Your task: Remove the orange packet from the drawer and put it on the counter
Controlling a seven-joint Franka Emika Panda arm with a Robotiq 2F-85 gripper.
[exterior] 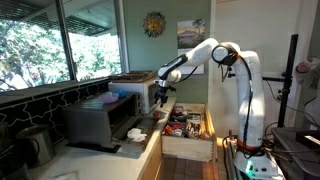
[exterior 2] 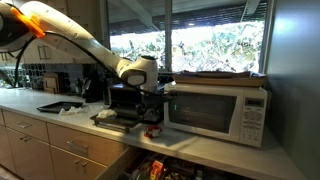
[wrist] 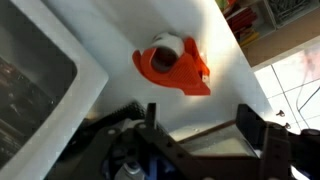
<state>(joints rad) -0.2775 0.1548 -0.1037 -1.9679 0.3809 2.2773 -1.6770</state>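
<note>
The orange packet lies on the pale counter [wrist: 120, 25], with a whitish round patch on its top. My gripper [wrist: 200, 130] hangs well above the counter beside the packet, open and empty; the two dark fingers stand wide apart and nothing is between them. In both exterior views the gripper [exterior: 160, 98] [exterior 2: 152, 108] is over the counter edge in front of the microwave, with the packet [exterior 2: 153, 130] under it. The pale wood drawer [exterior: 188, 148] stands pulled out below the counter, full of mixed items; it also shows in an exterior view [exterior 2: 160, 170].
A white microwave [exterior 2: 215, 110] stands right behind the gripper. A dark toaster oven [exterior: 95, 125] with its door down stands beside it. A metal kettle [exterior: 35, 145] is further along the counter [exterior: 135, 155]. Windows run behind.
</note>
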